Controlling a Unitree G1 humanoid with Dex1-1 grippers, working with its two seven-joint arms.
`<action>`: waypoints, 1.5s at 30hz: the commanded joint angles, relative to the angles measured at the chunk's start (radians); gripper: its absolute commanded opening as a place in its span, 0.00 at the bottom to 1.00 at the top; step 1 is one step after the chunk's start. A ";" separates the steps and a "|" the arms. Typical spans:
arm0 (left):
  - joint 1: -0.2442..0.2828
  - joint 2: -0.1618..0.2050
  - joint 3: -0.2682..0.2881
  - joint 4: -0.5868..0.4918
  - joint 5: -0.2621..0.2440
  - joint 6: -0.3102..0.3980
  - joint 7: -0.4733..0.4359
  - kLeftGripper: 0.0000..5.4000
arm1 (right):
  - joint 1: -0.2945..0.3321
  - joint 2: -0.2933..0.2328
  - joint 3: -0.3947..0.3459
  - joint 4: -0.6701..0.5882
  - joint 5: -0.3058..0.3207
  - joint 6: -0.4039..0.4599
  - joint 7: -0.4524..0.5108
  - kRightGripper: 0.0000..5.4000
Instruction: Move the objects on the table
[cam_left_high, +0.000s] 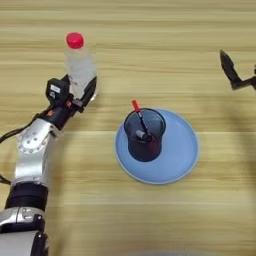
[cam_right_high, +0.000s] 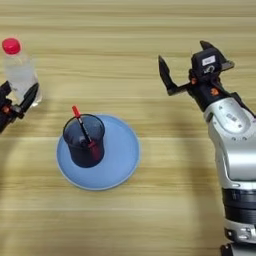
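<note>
Your blue plate (cam_left_high: 180, 155) lies at mid-table (cam_left_high: 150, 30), and the black mesh cup (cam_left_high: 144, 135) stands upright on its left half, inside the rim. A red-capped pen (cam_left_high: 138, 114) leans out of the cup, its long axis tilted up and to the left; a second item lies lower inside the cup, too dim to identify. The bottle (cam_left_high: 79, 67) is held upright above the table to the upper left, well apart from the plate, red cap uppermost and long axis vertical. Your left gripper (cam_left_high: 80, 95) has a black finger on either side of the bottle's lower part, grasping it; the left arm runs down the left edge of the table. Your right gripper (cam_right_high: 187, 67) hovers over bare wood at the upper right, fingers spread wide and holding nothing, with its arm running down the right side. Between bottle and plate you have bare wood. The far strip of the table and the near strip below the plate lie unobstructed, as does the gap between the plate and the right arm.
</note>
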 joint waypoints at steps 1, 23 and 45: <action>-0.002 -0.016 -0.001 0.021 0.013 -0.060 0.029 0.55 | 0.018 0.024 -0.018 0.049 -0.019 -0.044 -0.031 1.00; 0.009 -0.043 -0.019 0.095 0.065 -0.115 0.127 0.55 | 0.030 0.135 -0.028 0.519 -0.156 -0.567 -0.203 1.00; -0.001 -0.043 -0.048 0.206 0.092 -0.065 0.136 0.55 | 0.012 0.139 -0.025 0.619 -0.148 -0.669 -0.214 1.00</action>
